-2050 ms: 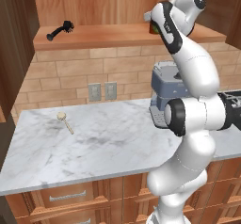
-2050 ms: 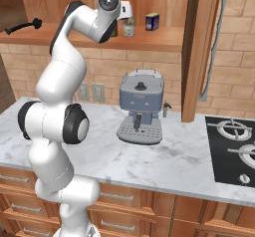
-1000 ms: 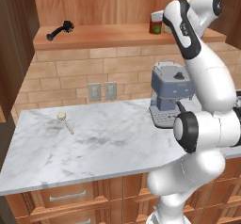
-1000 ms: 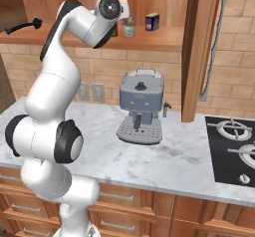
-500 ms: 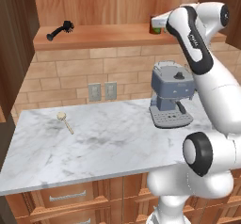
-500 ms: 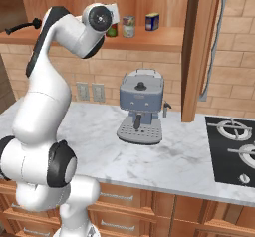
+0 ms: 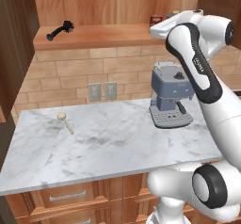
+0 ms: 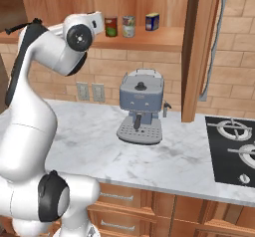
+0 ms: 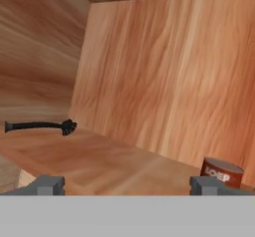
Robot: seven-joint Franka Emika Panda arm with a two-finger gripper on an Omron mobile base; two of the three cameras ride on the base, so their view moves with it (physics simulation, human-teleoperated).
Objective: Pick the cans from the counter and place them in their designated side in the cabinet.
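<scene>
The claw (image 9: pixel 127 185) stands spread wide, its two dark fingertips (image 9: pixel 49 184) far apart at the bottom of the hand view, with nothing between them and nothing touched; it looks along the reddish-brown wooden wall cabinet's plank shelf (image 8: pixel 149 38) toward the wood back panel. Compared with a second ago the arm has swung back from the shelf, the white hand now left of the cans in the right base view rather than in front of them. The dark red can with a green band (image 8: pixel 111 26) and the silver can with a yellow-and-red label (image 8: pixel 128 26) both stand upright on the shelf, long axes vertical, just beside each other; a blue can with a yellow label (image 8: pixel 152 21) stands further right; the dark red can (image 9: pixel 221 172) shows at the lower right of the hand view. A black brush (image 7: pixel 60 30) lies at the shelf's left end. On the white marble surface (image 7: pixel 103 148) sit a grey-blue coffee machine (image 7: pixel 170 93) and a small wooden spoon (image 7: pixel 65 122).
</scene>
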